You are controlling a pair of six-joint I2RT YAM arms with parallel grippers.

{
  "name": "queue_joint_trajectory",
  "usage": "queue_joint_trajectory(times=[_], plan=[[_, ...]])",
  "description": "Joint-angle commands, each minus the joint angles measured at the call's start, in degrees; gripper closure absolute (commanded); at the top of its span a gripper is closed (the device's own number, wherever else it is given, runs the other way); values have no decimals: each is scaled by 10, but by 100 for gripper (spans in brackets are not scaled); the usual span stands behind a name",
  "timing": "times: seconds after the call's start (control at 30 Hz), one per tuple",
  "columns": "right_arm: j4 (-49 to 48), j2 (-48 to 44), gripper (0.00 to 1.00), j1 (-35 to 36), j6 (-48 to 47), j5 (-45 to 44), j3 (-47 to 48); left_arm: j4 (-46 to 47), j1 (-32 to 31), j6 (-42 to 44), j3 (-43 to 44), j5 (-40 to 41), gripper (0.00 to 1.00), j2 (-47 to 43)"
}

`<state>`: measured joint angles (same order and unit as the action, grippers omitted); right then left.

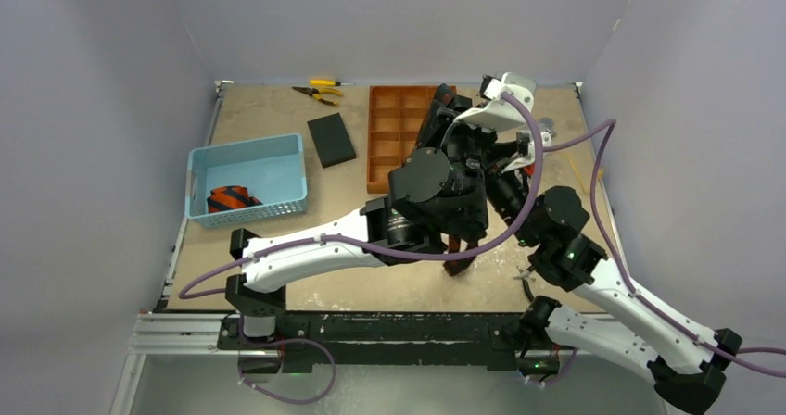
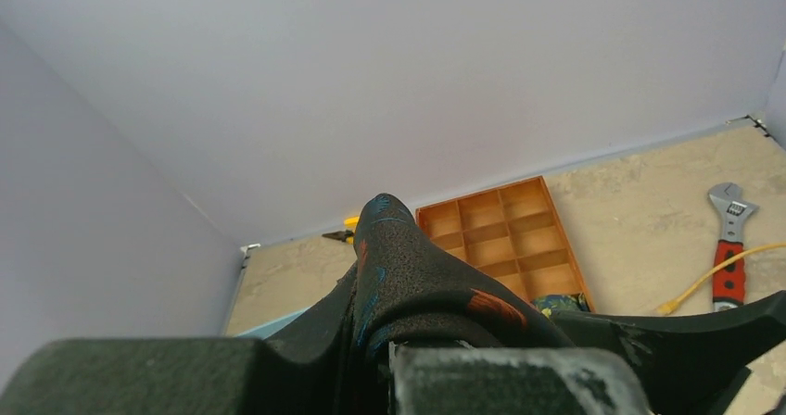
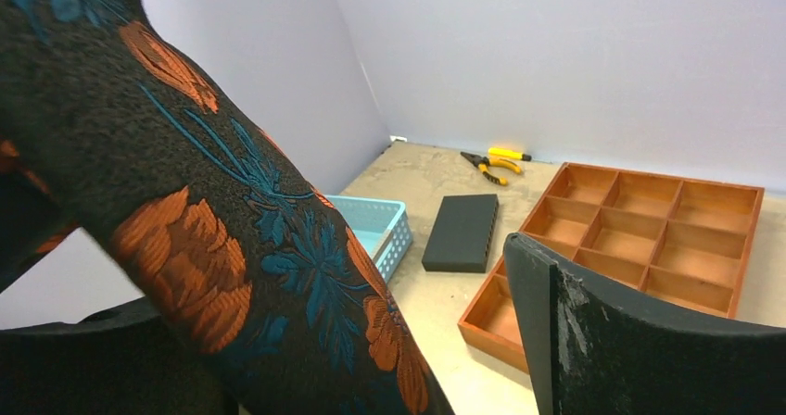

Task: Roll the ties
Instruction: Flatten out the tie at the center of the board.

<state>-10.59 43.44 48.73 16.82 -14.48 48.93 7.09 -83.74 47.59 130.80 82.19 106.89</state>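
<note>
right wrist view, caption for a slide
Floral tie passes through the open right gripper; basket, pad and tray behind.

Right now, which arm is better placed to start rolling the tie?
Probably the right: the right claw stands open with the tie passing between its fingers. The left claw is shut on the tie, holding it up.

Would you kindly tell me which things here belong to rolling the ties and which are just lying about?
Job: orange-flowered tie, pinched in the left hand; rolled striped tie in the blue basket.
Lying about: black pad, pliers, wrench, yellow cord, orange tray (role unclear).
</note>
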Motion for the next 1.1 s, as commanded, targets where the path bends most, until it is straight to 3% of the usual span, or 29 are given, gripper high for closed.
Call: queue_joint_trajectory(times=[0.0,0.17,0.37,0.5,0.63,0.8,0.9,1.07], plan=[[-44,21,15,2,-19,3,22,122,-8,117,31,26,100,11],[-47,27,28,2,-23,28,27,124,-8,123,23,21,100,5],[-7,4,11,2,-44,98,41,127,-7,137,4,10,100,-7],[23,-12,12,2,-50,123,49,124,-7,141,-10,5,100,-11],[26,-13,20,2,-58,116,59,122,-7,141,-11,3,100,-10],[21,4,33,2,-66,114,75,122,-8,142,-8,2,100,-9],[25,13,47,2,-66,103,80,122,-8,141,-9,2,100,-11],[38,19,92,2,-48,106,82,97,-8,112,-11,-4,100,-17]])
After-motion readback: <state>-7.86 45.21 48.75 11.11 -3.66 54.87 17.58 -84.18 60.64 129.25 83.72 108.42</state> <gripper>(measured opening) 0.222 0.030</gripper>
